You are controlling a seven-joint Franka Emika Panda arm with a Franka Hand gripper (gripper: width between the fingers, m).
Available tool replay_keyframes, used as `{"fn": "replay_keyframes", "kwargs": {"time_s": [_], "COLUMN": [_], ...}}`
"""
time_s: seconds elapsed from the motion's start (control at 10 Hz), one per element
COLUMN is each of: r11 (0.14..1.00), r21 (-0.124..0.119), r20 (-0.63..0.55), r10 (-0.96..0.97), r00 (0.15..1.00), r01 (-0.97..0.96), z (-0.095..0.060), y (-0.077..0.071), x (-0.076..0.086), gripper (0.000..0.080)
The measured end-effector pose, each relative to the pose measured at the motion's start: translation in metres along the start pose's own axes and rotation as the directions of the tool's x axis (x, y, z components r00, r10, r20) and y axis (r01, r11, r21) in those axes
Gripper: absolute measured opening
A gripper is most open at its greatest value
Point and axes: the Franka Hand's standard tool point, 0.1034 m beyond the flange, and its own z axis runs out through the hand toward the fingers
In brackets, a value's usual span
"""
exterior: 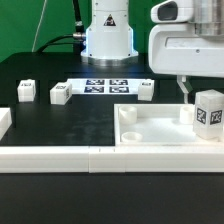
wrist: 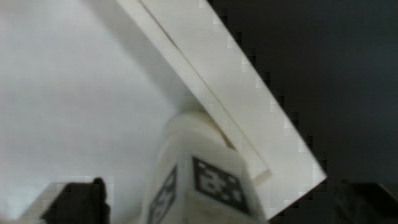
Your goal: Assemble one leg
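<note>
Standing leg: you have it upright at the exterior view's right, over the right side of the tray. Its long axis is vertical and its tag face is toward that camera. Whether its foot sits in a corner hole or only on the tray floor is hidden.
Gripper: directly above the leg, pointing straight down. It is the only arm on the rig, so there is no choice of arm to make.
Fingers: one finger shows dark beside the leg in the wrist view, with a pale strip between the two. The opposite one is lost against the black table. The pads are not biting, so log the grip as open.
Leg to fingers: the leg lies between them, top end nearest the wrist camera, its axis in line with the gripper's approach.
Judgement: your coming move most likely runs along or about that vertical axis, as a press or a twist. Hold the wrist plumb, because a tilt would probably cock the leg.
Tray rim: runs close alongside the leg, with table just beyond. It is likely the nearest thing a finger could catch.
Spare legs: first spare leg stands just behind the tray. Second spare leg and third spare leg are well apart toward the exterior view's left. None is in your way.
Marker board: flat on the table behind the tray, clear of the work.
Border rails: along the front edge, nearest the exterior camera and out of the path.
</note>
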Motion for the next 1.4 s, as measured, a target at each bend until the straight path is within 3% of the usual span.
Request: {"fn": "replay_keyframes", "kwargs": {"time_s": [0.2,0.5,0.8,0.9,1.0,1.1,1.4], "r11": [0.966,0.831,0.722,0.728,0.728,0.728,0.744], "r21": [-0.012,-0.049,-0.049,-0.048,-0.048,-0.048,-0.049], "r20": [-0.004,0.001,0.009,0.009,0.009,0.009,0.007], "r10": [-0.259,-0.555,-0.691,-0.685,-0.684,-0.684,-0.667], "r00": [0.966,0.832,0.723,0.729,0.729,0.729,0.745], "r01": [0.259,0.554,0.69,0.684,0.684,0.684,0.666], "z": [0.0023,0.0029,0.0029,0.0029,0.0029,0.0029,0.0029], "y": [0.0029,0.0028,0.0038,0.0036,0.0037,0.0037,0.0043], "x": [0.0063,0.006,0.0067,0.0065,0.0066,0.0067,0.0071], "gripper": [0.0647,0.0649,0.0649,0.0509,0.0509,0.0301,0.0292]}}
